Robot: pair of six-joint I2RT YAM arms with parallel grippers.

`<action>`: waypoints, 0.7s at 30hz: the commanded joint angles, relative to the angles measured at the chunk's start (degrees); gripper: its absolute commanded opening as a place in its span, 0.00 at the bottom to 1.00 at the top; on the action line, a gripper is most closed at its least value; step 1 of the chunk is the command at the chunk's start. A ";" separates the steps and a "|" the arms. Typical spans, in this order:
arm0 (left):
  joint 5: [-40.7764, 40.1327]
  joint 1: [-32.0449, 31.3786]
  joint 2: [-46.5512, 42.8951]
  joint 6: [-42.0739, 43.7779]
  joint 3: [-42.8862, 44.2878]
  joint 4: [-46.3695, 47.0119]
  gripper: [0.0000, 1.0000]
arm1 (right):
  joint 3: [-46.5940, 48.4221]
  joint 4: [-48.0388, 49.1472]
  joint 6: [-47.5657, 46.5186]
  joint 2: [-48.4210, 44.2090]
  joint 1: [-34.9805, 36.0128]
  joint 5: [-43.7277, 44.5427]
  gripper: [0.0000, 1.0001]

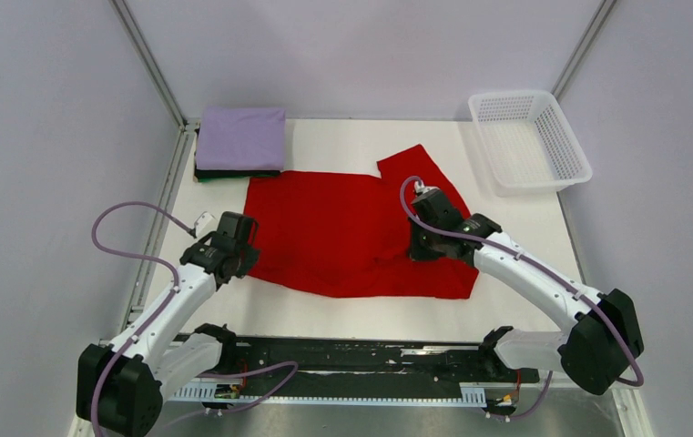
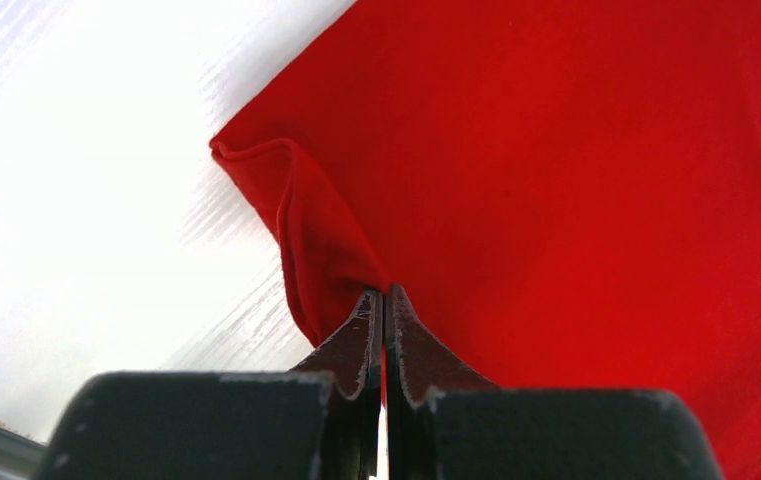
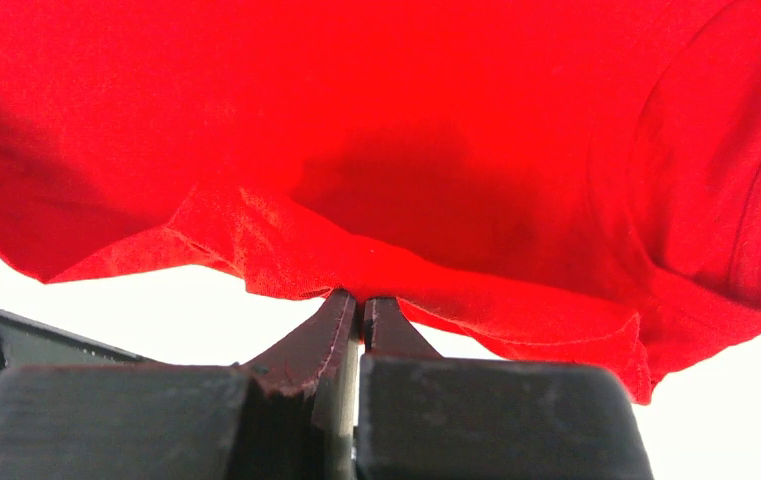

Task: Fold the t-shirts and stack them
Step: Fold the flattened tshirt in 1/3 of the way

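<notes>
Where grippers (image 2: 384, 292) (image 3: 360, 296) pinch, red t-shirt (image 1: 342, 232) bunches.

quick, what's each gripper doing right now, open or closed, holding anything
left gripper: closed, pinching a bunched edge of the red t-shirt
right gripper: closed, pinching the red t-shirt's edge

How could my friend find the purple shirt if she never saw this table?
Start at the white table and look to its far left corner. The purple shirt lies there on top of a folded dark shirt. It is a neat folded square, while the red shirt near it is spread out.
</notes>
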 commanded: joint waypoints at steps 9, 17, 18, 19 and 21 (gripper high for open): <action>-3.41 4.23 4.55 3.49 4.82 6.39 0.00 | 5.33 7.54 -7.24 3.57 -6.63 -1.57 0.00; -3.55 5.54 7.07 4.27 5.36 8.67 0.00 | 7.18 9.08 -10.09 6.63 -8.58 -2.72 0.00; -3.54 5.58 7.79 4.31 5.45 9.09 0.00 | 7.38 9.32 -10.39 7.16 -8.78 -2.92 0.00; -3.55 5.67 8.05 4.33 5.50 9.28 0.00 | 7.55 9.60 -10.71 7.87 -8.99 -3.07 0.00; -3.79 5.88 8.95 4.45 5.60 10.24 0.00 | 8.03 10.19 -11.83 9.42 -9.42 -3.04 0.00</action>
